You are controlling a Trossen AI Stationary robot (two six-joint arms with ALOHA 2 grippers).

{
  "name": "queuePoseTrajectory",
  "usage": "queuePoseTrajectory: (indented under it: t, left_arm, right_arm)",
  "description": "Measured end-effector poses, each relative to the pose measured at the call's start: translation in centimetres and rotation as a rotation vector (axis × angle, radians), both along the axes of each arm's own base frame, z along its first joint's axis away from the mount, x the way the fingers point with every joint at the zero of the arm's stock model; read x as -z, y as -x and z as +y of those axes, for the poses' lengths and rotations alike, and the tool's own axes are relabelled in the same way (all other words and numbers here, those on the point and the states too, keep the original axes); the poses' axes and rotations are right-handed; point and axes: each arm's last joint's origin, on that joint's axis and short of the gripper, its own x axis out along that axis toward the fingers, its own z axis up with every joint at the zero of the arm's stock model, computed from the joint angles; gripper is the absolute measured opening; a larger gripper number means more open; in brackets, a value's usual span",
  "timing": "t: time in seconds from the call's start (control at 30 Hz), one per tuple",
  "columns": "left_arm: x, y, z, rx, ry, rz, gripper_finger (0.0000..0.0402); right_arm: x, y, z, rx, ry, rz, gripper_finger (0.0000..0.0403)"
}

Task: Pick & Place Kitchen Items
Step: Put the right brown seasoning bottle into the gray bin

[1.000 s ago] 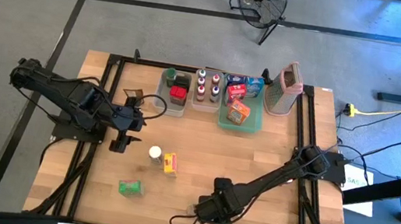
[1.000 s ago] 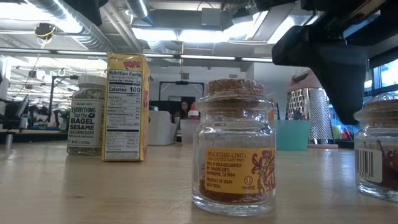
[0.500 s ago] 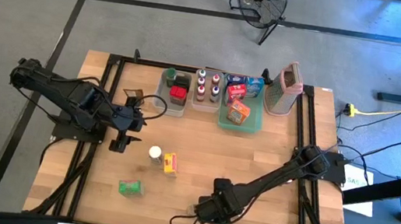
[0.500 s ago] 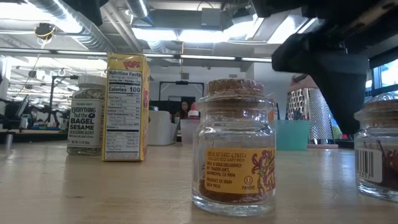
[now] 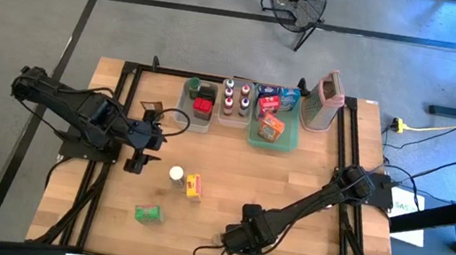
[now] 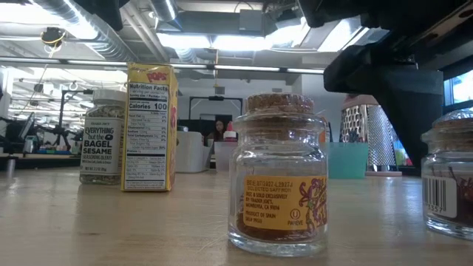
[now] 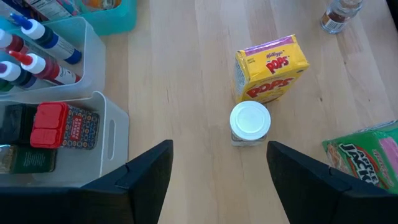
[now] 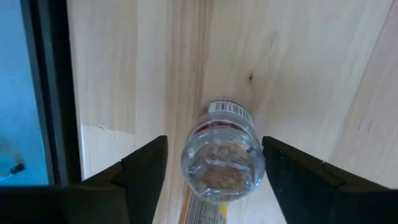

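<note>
Two tools open, right tool [image 8: 214, 171] straddling cork-topped jar [image 8: 219, 158]

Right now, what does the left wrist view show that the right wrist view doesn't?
Only the left wrist view: the yellow Pops box, a white-capped jar beside it, a green packet, clear tubs with spice bottles and a red tin. Only the right wrist view: a cork-topped jar standing between the right gripper's open fingers, not yet gripped. Both: the wooden table and open fingers.

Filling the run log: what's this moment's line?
right hand: open, straddling cork jar | left hand: open, above white-lid jar | yellow box beside it
</note>
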Motion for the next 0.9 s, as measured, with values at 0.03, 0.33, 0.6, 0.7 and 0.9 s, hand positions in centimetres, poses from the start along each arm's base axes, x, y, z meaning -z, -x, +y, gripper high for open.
queuePoseTrajectory:
  t: [0.03,0.33,0.6,0.7,0.9]
  left_arm:
    - [0.0,0.0,0.0,-0.002,-0.003,-0.001,0.0255]
    - [0.0,0.0,0.0,-0.007,-0.010,-0.004,0.0255]
    - [0.0,0.0,0.0,-0.012,-0.007,-0.004,0.0255]
    - [0.0,0.0,0.0,-0.029,0.007,-0.005,0.0255]
    - [0.0,0.0,0.0,-0.044,0.039,-0.008,0.0255]
  right_arm:
    - [0.0,0.0,0.0,0.000,0.001,0.001,0.0249]
    - [-0.1,0.0,0.0,0.000,0.000,0.000,0.0177]
    - [-0.2,-0.1,-0.5,0.051,-0.018,0.025,0.0184]
    - [-0.6,0.0,-0.8,0.077,-0.007,0.046,0.0190]
    - [-2.4,-0.1,-1.6,0.097,0.055,0.084,0.0182]
